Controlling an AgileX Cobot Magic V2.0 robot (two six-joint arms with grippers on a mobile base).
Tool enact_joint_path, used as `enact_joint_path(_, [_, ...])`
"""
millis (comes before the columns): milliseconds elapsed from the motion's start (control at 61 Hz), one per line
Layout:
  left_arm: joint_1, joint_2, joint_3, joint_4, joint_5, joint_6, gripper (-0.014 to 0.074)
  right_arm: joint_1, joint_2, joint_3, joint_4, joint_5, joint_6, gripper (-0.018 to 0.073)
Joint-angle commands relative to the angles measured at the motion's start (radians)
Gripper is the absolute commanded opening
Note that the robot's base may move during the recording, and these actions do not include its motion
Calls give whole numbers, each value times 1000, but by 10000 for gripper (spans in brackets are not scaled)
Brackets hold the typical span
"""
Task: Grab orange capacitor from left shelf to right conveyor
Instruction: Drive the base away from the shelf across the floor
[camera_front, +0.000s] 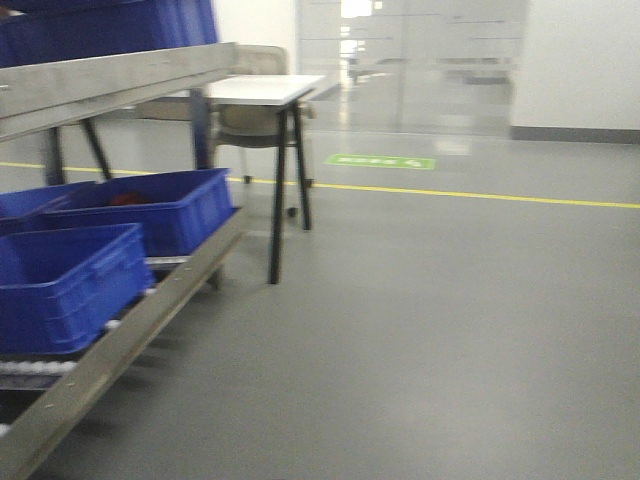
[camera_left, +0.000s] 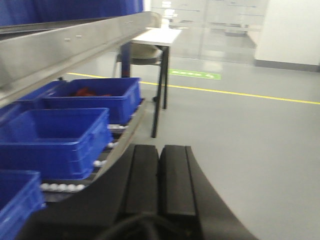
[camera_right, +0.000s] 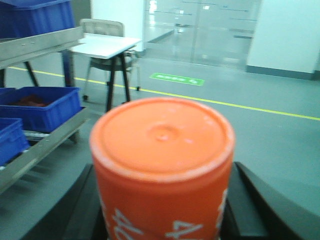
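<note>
"What is the room like?"
"There is a smooth grey floor with a thin yellow line and a green floor sign. The right side is wide open."
"And the left side?"
"The shiny steel shelf stands there, with blue plastic bins under it. A white table with black legs is just behind."
"Where is the small round orange capacitor?"
"It is pinched in the right gripper, out past the shelf's end. The left gripper has its fingers pressed together."
</note>
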Motion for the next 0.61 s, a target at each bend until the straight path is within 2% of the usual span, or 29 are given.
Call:
enact_joint_path(0, [2,-11,-3,-2,-90,-2,-127,-6,14,-35,-8,-90,-12,56])
enact_joint_path(590, [2,-11,-3,-2,-90,-2,-127,-6,14,-35,-8,-90,-12,56])
